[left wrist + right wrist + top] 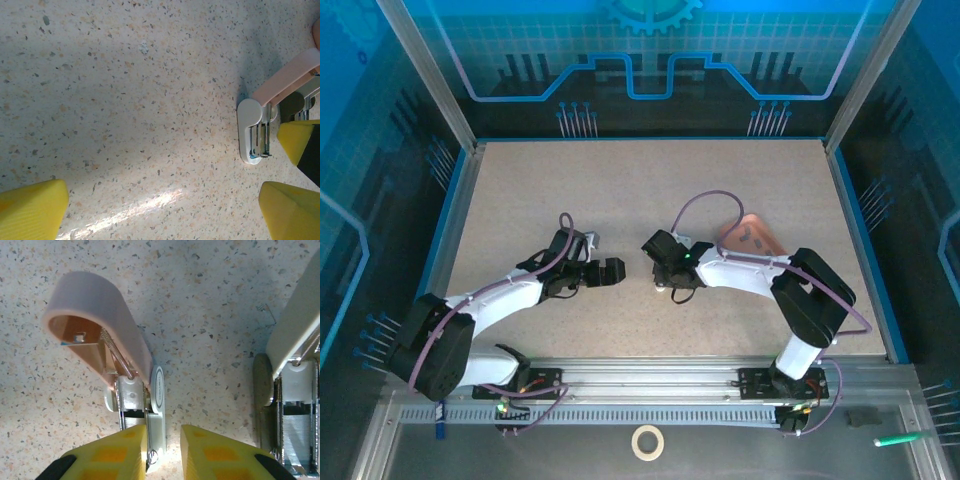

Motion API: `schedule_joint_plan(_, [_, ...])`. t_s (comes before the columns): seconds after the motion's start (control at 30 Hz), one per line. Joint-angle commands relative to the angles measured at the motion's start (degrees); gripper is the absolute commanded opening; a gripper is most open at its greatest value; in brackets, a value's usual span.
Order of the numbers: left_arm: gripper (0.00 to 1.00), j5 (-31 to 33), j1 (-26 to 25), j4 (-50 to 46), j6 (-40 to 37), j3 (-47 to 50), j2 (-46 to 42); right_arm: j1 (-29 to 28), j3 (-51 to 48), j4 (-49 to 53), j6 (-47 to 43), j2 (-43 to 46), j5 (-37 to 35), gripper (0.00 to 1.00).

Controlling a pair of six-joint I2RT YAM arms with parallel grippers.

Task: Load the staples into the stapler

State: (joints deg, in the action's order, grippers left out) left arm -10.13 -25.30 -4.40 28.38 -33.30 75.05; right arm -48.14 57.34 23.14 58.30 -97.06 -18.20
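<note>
The stapler (157, 390) lies open on the table, its pink lid (100, 310) swung up and its white base flat. A grey ribbed strip of staples (131, 419) sits in its metal channel. My right gripper (164, 432) hovers over the front of the base with its jaws narrow. The left finger (115, 450) overlaps the channel, and a strip of table shows before the right finger (220, 452). More staples (748, 236) lie in a pink tray (765, 245). My left gripper (162, 210) stands wide open just left of the stapler (250, 130).
A second stapler-like thing (295, 385), with a white lid and a staple-filled metal channel, stands close on the right. A loose bent wire (267, 312) lies on the table beside it. Both grippers (610, 272) (675, 288) face each other at mid-table.
</note>
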Motion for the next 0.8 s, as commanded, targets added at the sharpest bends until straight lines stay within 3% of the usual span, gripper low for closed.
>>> schedule_joint_plan(0.0, [0.99, 0.06, -0.23, -0.79, -1.15, -1.68, -0.28, 0.71, -0.39, -0.99, 0.93, -1.11, 0.69, 0.25])
schedule_joint_plan(0.77, [0.99, -0.21, -0.19, -0.83, -1.48, -2.02, -0.03, 0.95, -1.3, -2.04, 1.16, -1.88, 1.89, 0.26])
